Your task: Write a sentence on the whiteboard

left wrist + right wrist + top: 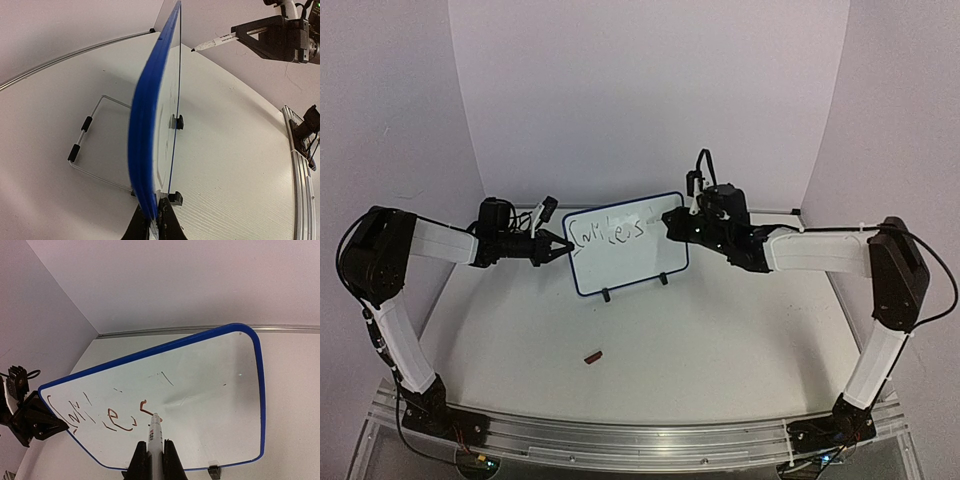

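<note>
Blue-framed whiteboard (630, 245) stands mid-frame in top view | left gripper (562, 248) clamped on its left edge | right gripper (154, 452) clamped on marker (155, 432), tip at sentence (608, 230) | we should press lightly, brace whiteboard firmly

You can read only the sentence (607, 230) scrawled in dark ink across the upper left of the whiteboard (650, 262), centre of the top view, roughly "Collie s" though too uneven to be sure, while the tiny print on the marker (154, 435) is illegible.
</note>
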### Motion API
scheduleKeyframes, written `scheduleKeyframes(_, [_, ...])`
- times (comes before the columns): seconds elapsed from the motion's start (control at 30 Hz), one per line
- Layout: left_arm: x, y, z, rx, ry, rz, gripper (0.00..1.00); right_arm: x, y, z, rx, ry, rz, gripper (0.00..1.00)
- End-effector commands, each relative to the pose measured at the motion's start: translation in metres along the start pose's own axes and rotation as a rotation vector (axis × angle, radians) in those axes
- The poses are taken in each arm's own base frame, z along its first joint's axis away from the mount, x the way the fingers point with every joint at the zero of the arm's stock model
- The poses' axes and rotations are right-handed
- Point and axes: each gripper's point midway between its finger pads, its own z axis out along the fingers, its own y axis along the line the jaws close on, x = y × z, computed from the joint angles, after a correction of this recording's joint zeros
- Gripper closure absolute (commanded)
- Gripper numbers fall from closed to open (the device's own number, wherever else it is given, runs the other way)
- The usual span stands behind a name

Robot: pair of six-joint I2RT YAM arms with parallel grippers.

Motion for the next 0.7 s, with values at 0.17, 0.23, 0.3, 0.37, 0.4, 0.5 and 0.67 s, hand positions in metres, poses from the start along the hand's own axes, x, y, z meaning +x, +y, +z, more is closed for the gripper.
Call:
scheduleKeyframes(0.17, [0.016, 0.016, 0.001, -0.091, 0.062, 0.014, 1.00, -0.015, 0.001, 0.013, 0.000, -0.041, 0.005, 1.00])
scheduleKeyframes(0.23, [0.016, 0.016, 0.001, -0.091, 0.063, 0.013, 1.00, -0.014, 0.001, 0.015, -0.003, -0.038, 0.008, 1.00])
scheduleKeyframes(0.3, [0.016, 0.016, 0.001, -0.091, 0.062, 0.014, 1.00, -0.014, 0.001, 0.016, -0.006, -0.037, 0.010, 1.00])
scheduleKeyframes(0.37, [0.016, 0.016, 0.001, -0.091, 0.063, 0.013, 1.00, -0.013, 0.002, 0.019, -0.007, -0.034, 0.014, 1.00])
scheduleKeyframes(0.4, [0.017, 0.016, 0.001, -0.091, 0.064, 0.012, 1.00, -0.013, 0.002, 0.019, -0.006, -0.036, 0.016, 1.00])
scheduleKeyframes(0.5, [0.016, 0.016, 0.001, -0.092, 0.063, 0.014, 1.00, -0.012, 0.001, 0.023, -0.005, -0.032, 0.025, 1.00])
scheduleKeyframes(0.67, [0.017, 0.016, 0.001, -0.092, 0.066, 0.014, 1.00, -0.009, -0.004, 0.023, 0.019, -0.034, 0.040, 1.00])
